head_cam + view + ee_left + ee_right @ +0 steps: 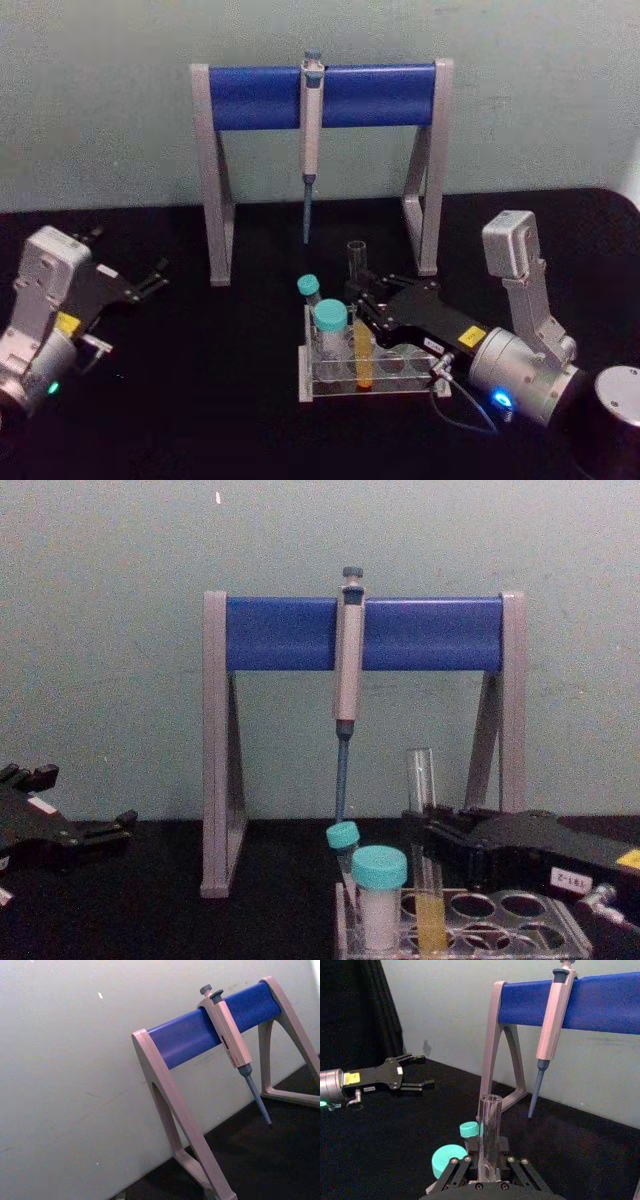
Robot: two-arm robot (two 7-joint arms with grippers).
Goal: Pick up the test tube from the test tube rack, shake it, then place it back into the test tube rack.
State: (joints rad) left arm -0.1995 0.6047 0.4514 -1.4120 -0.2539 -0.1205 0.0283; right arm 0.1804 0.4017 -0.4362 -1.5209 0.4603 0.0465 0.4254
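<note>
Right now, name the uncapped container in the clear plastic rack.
The tall clear glass test tube holding yellow liquid; the short white vial and small tilted tube wear teal caps.

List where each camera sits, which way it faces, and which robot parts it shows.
Head: high up, looking forward and down on the table; left gripper at left, open; right gripper at right, shut on the tube in the rack.
Chest: lower, looking level across the table at the stand; both grippers at the edges.
Left wrist: on the left arm, facing the stand's pipette.
Right wrist: on the right arm, looking along its gripper past the tube; left gripper beyond.
Shared: all four see the stand.
</note>
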